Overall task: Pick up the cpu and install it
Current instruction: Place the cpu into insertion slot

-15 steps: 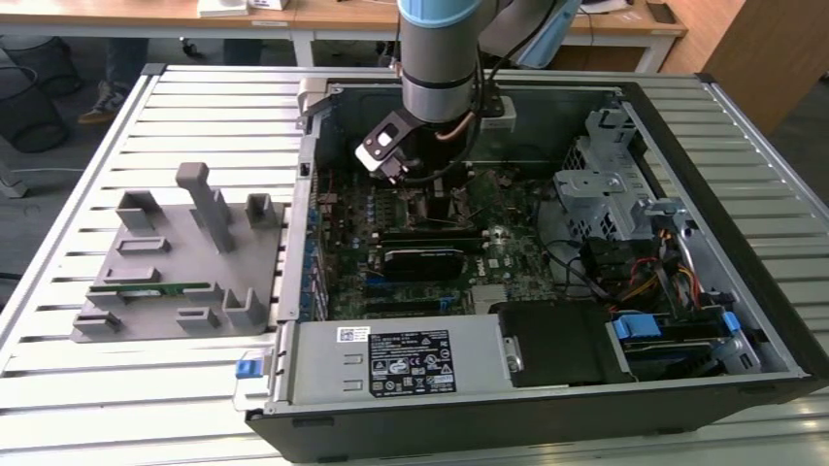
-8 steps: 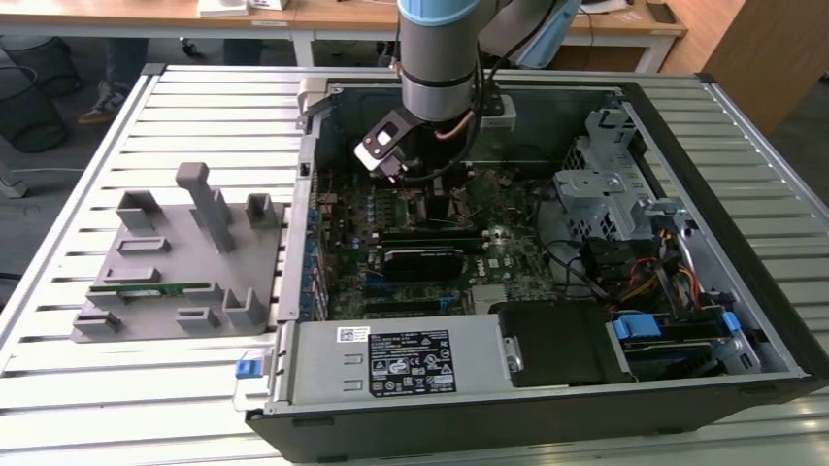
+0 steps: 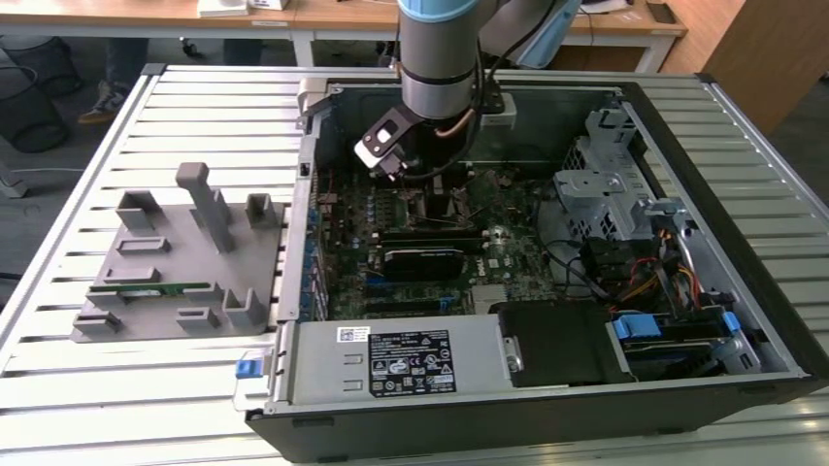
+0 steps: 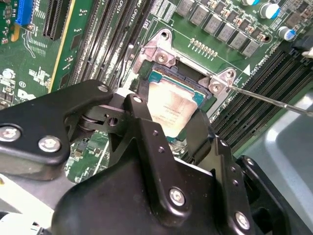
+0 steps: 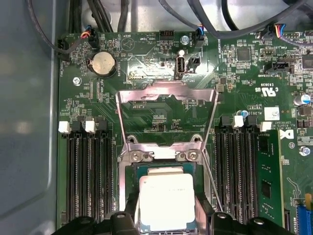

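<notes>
Exterior view: arm (image 3: 441, 58) reaches down into the open computer case (image 3: 767, 320), with the gripper (image 3: 434, 189) low over the board (image 3: 518, 209), about 11 o'clock from the case's middle. A grey parts holder (image 3: 169, 262) sits on the slatted table (image 3: 116, 388) at 9 o'clock from the case.

Both wrist views: cpu (image 5: 166, 198) (image 4: 171, 105) lies over the socket (image 5: 143, 170), silver top up. A black finger (image 5: 131, 215) stands beside each of two opposite edges, and the gripper (image 5: 166, 220) (image 4: 171, 132) is open around the cpu.

First wrist view: the socket's metal frame (image 5: 166, 92) is swung open and stands up from the board. Black memory slots (image 5: 88, 171) flank the socket on both sides.
</notes>
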Controlling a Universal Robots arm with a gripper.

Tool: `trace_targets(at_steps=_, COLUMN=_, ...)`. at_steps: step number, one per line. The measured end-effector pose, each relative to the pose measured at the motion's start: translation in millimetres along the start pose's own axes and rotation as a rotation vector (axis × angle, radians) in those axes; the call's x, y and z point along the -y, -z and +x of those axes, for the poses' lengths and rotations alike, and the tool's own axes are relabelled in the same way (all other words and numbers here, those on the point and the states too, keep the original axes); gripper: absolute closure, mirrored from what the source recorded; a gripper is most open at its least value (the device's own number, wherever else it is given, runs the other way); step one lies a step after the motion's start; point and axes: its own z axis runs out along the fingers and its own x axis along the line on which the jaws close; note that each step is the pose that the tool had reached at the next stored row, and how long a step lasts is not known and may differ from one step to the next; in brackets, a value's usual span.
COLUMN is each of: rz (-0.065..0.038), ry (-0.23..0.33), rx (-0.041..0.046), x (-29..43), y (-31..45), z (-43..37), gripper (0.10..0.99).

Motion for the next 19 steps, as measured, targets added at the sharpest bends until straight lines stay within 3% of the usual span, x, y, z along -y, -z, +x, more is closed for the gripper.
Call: trace_targets(at_steps=19, rz=0.001, ry=-0.015, rx=0.001, x=0.5, y=-1.5, z=0.2, gripper=0.545)
